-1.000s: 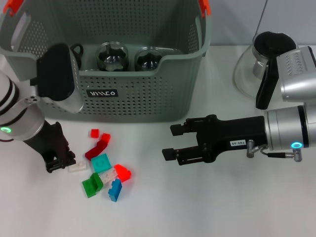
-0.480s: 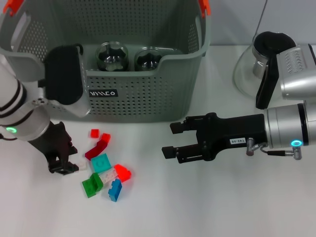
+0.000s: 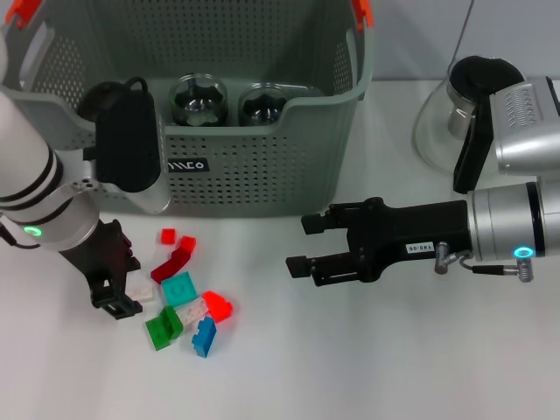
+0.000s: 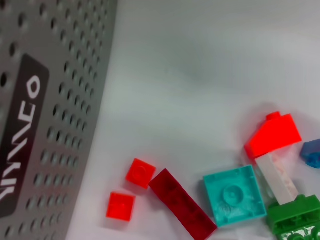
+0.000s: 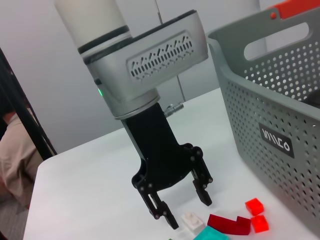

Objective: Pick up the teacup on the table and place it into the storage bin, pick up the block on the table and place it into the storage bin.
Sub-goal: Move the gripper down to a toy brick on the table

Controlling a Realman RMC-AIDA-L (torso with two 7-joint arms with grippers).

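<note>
The grey-green storage bin stands at the back with two glass teacups inside it. A heap of blocks lies in front of it: a small white block, a teal one, a dark red one, a green one and a blue one. My left gripper is down at the heap's left edge. It shows open in the right wrist view, its fingers either side of the white block. My right gripper hovers open and holds nothing, to the right of the heap.
A glass pot with a black handle stands at the back right, behind my right arm. The bin wall with its black label is close beside two small red blocks. Bare white table lies in front of the heap.
My left gripper has shifted a little right and down, closer onto the white block, and its wrist has swung toward the bin. The right arm has barely moved.
</note>
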